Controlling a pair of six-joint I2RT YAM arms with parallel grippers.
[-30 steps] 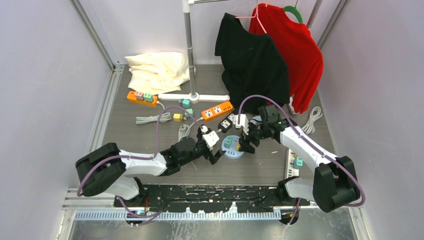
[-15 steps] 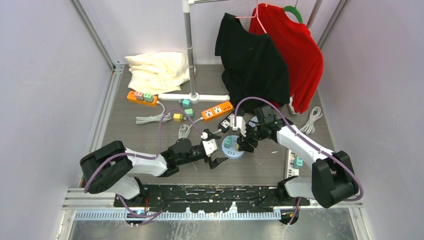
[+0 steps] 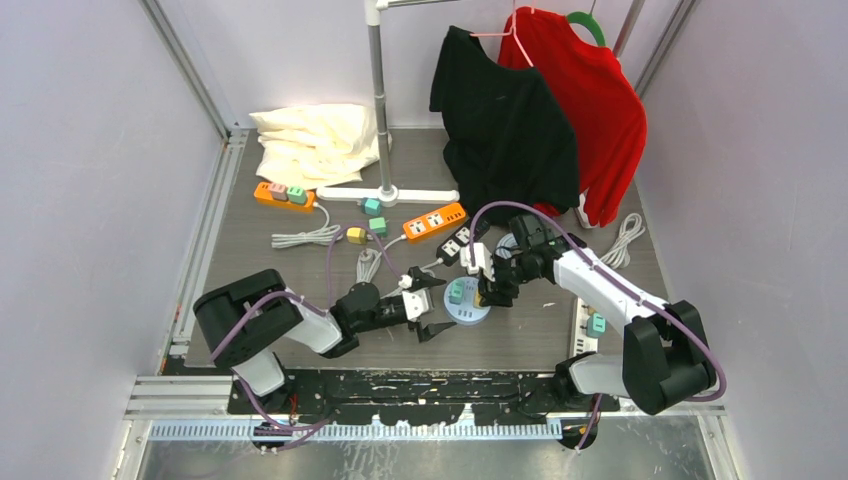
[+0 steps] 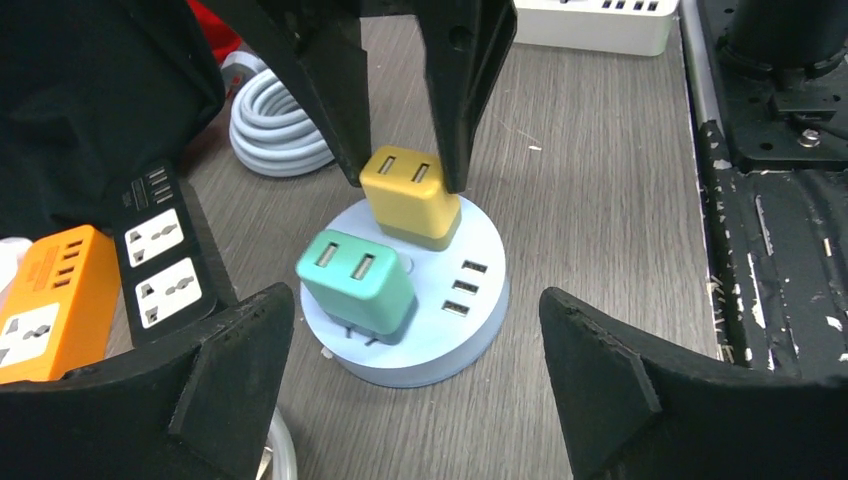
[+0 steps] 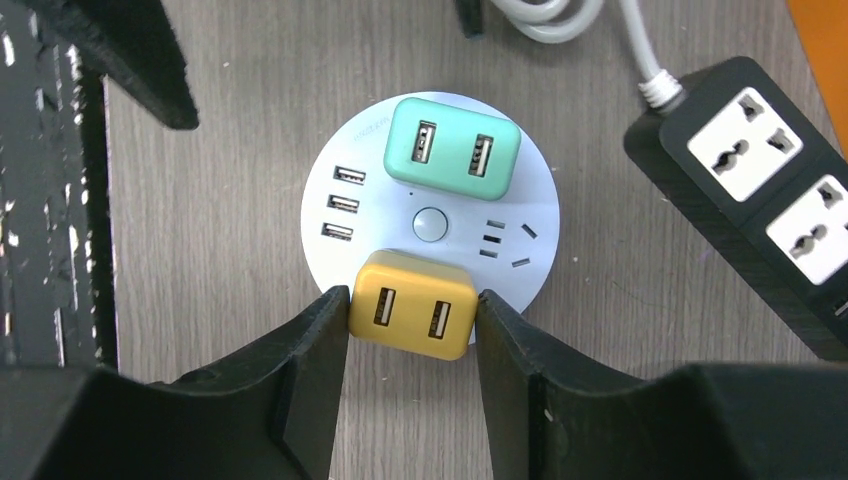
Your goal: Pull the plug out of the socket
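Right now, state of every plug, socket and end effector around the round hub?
yellow plug: seated in the round socket, gripped on both sides
green plug: plugged into the same socket, untouched
round socket: flat on the table, both plugs in it
right end effector: shut on yellow plug
left end effector: open, straddling the socket, touching nothing
black power strip: visible outlets empty

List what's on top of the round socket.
A green plug and a yellow plug sit in the round socket, the yellow one pinched by the right gripper. A button, three USB ports and bare outlet slots show. The slots beneath both plugs are covered.
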